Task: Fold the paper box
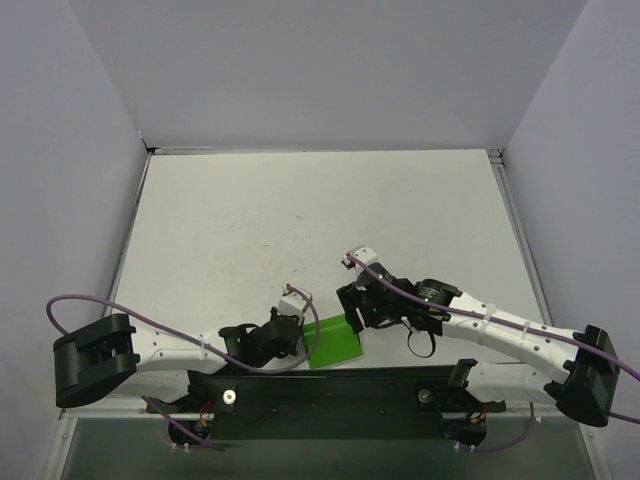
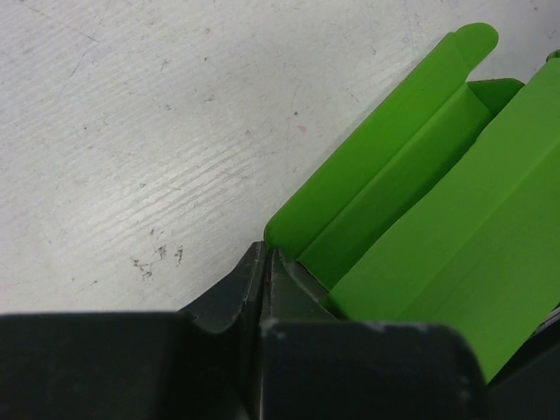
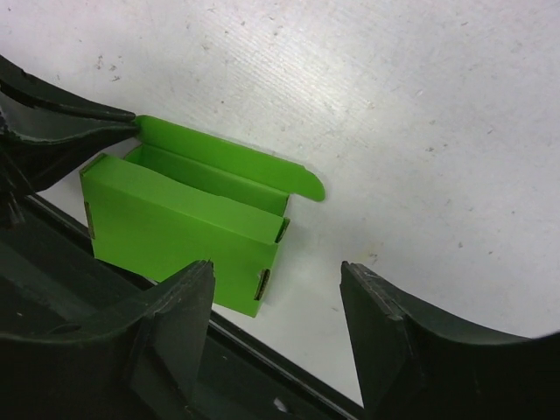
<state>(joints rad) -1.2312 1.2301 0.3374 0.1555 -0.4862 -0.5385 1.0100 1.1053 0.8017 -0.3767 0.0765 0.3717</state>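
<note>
Right wrist view: paper box (image 3: 184, 219) at near edge of table (image 3: 420, 105), just beside black base rail (image 1: 330, 385), lid flap (image 3: 227, 157) open and tilted back. Left gripper (image 2: 267, 260) pressed together, pinching flap's end. Right gripper (image 3: 277, 278) spread, empty, hovering over box's free end. Best bet: use left pinch as anchor, bring right fingers behind flap, push over gently, avoid crushing side wall. Both arms low, reaching inward, wrists angled at box.

left gripper (image 2: 265, 252): pinched shut | right gripper (image 3: 273, 278): jaws apart
</note>
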